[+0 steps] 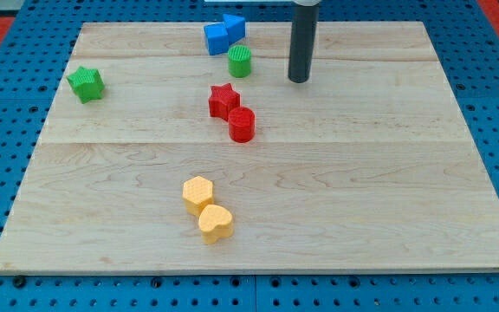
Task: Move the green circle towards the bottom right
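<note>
Green circle (240, 61) sits near the board's top edge, just below the blue blocks (223, 35), with the red star (223, 100) and red cylinder (242, 125) below it. To its right, apart, stands my tip (298, 80), a bare rod without jaws. Approach step, I judge: next I must circle to its upper left.

My tip (298, 81) rests on the wooden board (388, 199) near the view's top. Just to its left stands the green cylinder block (240, 61), with two touching blue blocks (223, 35) above-left. Below-left sit the red star block (223, 100) and red cylinder block (242, 125), touching. Far left lies the green star block (86, 83); far below-left, the yellow hexagon block (197, 193) touches the yellow heart block (216, 224).
</note>
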Controlling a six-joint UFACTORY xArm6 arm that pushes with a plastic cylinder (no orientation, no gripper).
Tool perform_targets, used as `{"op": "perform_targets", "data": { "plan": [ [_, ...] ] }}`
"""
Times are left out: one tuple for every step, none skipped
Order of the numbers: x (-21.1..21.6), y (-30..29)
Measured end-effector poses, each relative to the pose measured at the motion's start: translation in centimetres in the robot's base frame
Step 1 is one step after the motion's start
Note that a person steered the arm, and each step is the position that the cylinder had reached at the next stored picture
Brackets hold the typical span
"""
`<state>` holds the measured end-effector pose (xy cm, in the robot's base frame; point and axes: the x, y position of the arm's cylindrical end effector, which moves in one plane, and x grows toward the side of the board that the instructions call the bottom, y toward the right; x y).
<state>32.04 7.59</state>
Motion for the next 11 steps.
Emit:
{"op": "perform_targets", "data": {
  "plan": [
    [0.0, 0.0],
    [-0.8, -5.8],
    [-1.0, -14.6],
    [-1.9, -20.0],
    [-4.4, -16.1],
    [-4.7, -5.8],
    [-4.9, -1.1],
    [-5.4, -2.8],
    [-7.3, 1.5],
    [-7.5, 4.9],
    [-6.2, -0.2]
  ]
}}
